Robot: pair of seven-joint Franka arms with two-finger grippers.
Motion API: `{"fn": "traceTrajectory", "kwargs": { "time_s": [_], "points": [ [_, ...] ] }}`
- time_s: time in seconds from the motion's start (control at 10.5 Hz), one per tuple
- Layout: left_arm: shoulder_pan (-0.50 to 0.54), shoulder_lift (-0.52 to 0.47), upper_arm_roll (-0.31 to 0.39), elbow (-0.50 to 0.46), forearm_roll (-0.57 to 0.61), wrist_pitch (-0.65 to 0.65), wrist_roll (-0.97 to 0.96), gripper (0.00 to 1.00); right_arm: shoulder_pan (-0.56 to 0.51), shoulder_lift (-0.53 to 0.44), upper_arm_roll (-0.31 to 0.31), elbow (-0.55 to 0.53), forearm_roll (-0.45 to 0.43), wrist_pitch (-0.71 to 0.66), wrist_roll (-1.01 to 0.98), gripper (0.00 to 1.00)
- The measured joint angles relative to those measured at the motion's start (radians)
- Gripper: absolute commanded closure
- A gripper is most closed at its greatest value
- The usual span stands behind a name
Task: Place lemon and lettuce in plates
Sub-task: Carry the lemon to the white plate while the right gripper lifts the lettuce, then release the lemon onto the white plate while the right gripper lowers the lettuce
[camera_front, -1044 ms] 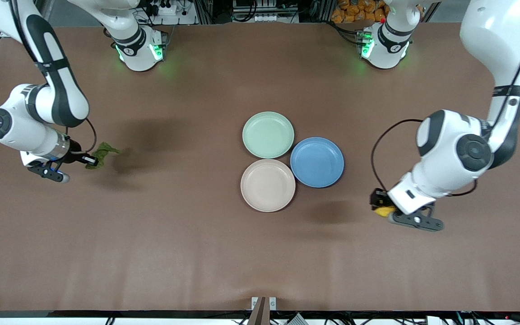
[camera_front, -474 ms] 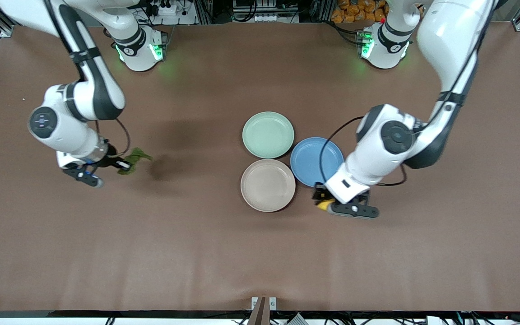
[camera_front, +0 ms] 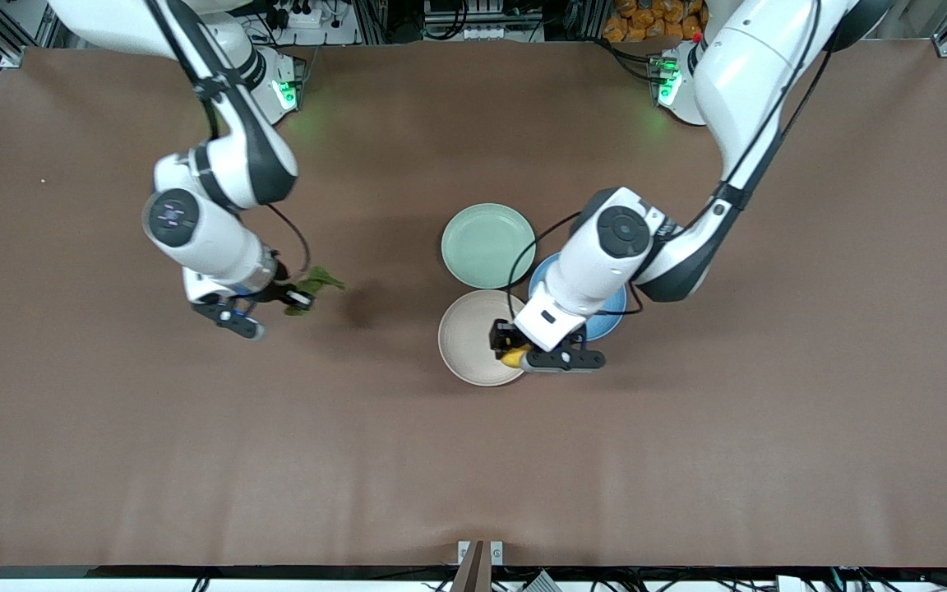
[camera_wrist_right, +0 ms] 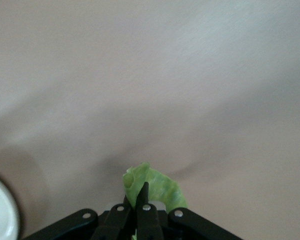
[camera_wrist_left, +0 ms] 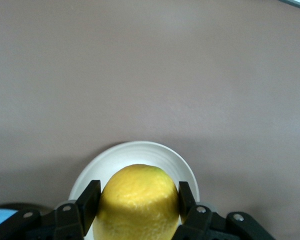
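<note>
Your left gripper (camera_front: 515, 349) is clamped on the lemon (camera_front: 513, 357), holding it over the beige-pinkish plate (camera_front: 467, 337) at that plate's 4 o'clock rim. Your right gripper (camera_front: 297, 298) is pinched tight on the lettuce (camera_front: 315, 285), up over bare bench (camera_front: 473, 460) toward the right arm's end. The mint green plate (camera_front: 486, 244) sits at the beige one's 12 o'clock, the blue plate (camera_front: 605, 322) at its 2 o'clock, largely covered by the left arm. You have no readable writing anywhere.

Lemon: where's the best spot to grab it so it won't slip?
Probably its fat middle, from above, one finger on each long side. The left gripper, shut on the lemon over the beige plate, holds it that way; the rounded ends would likely squirt out.
</note>
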Motion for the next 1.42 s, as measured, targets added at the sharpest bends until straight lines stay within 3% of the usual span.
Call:
{"fn": "traceTrajectory", "kwargs": {
  "time_s": [0.28, 0.57, 0.76, 0.85, 1.04, 1.42],
  "points": [
    [-0.044, 0.045, 0.001, 0.0, 0.0, 0.002, -0.143, 1.0, 0.076, 0.106, 0.04, 0.108, 0.0, 0.002, 0.141, 1.0],
    [-0.089, 0.1, 0.017, 0.001, 0.0, 0.022, -0.248, 1.0, 0.14, 0.122, 0.07, 0.131, 0.0, 0.001, 0.252, 1.0],
    [-0.099, 0.124, 0.033, 0.0, 0.0, 0.024, -0.269, 0.94, 0.181, 0.127, 0.098, 0.132, 0.0, -0.002, 0.323, 1.0],
    [-0.098, 0.133, 0.046, 0.0, 0.0, 0.024, -0.269, 0.73, 0.202, 0.136, 0.114, 0.132, 0.0, -0.003, 0.366, 1.0],
    [-0.097, 0.148, 0.063, 0.001, 0.0, 0.025, -0.269, 0.0, 0.232, 0.164, 0.146, 0.133, 0.0, -0.002, 0.437, 1.0],
    [-0.09, 0.148, 0.067, 0.024, 0.0, 0.031, -0.268, 0.0, 0.253, 0.241, 0.188, 0.184, 0.0, 0.011, 0.525, 1.0]
  ]
}}
